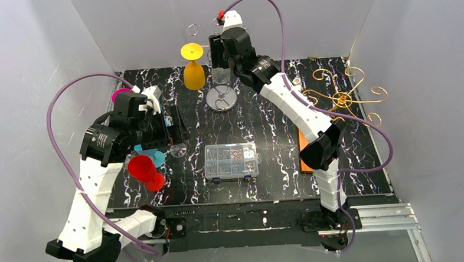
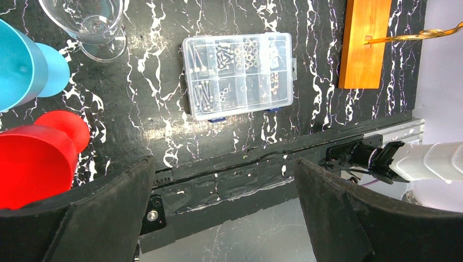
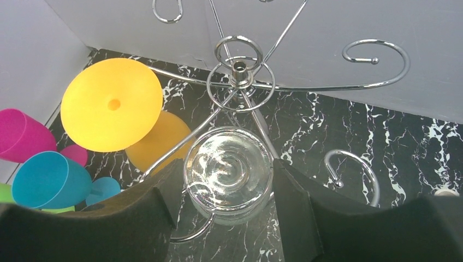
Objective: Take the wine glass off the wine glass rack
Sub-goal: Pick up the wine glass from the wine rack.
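Black marble-patterned tabletop (image 1: 277,135) with white veins, boxed in by plain pale grey walls (image 1: 142,22). At the rear middle, a chrome wire wine glass rack (image 3: 239,68). Hanging from that rack, just beside its centre post: clear wine glass (image 3: 228,166), inverted, foot up and bowl mouth down, long axis vertical. Right gripper (image 3: 228,164) clamped around the glass, one finger against each side. Well to the rack's near left, left gripper (image 2: 224,162) spread wide and empty, above the tabletop.

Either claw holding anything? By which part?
Right claw pinches the clear wine glass by the sides of its bowl, hanging on the rack. Left claw open, empty.
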